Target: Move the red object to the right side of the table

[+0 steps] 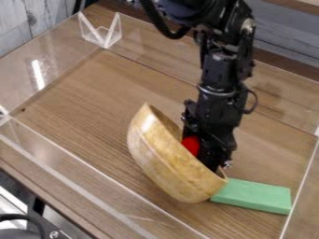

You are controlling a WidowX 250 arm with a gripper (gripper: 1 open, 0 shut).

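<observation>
1. Brown wood-grain covers the bench (88, 107), which runs from the upper left of the view down to the lower right, with a low clear wall (106, 187) along its near left side.
2. Beyond the bench, at the upper left, is a pale grey ribbed surface (25, 21); a small clear angular plastic piece (103, 34) stands near the far left corner.
3. Black arm (222, 70) segments come in from the top of the view and reach down, right of centre, to the wooden bowl (169, 163).
4. Steeply tilted, the pale wooden bowl has its opening turned toward the arm and its rounded outside toward the lower left. Whether its lowest part touches the bench cannot be told.
5. At the bowl's opening, the end effector (208, 155) sits low against the red object. Its fingertips are mostly hidden, so I cannot tell whether it is released, clenched, or grasping the red object or the rim.
6. Only a small patch of the red object (191, 145) shows, between the bowl's inner side and the black end effector, right of the view's centre.
7. Flat on the bench, a green rectangular block (256, 195) lies just beside the bowl's lower end, toward the lower right.
8. Dark curved cabling (25, 218) crosses the lower left corner.
</observation>
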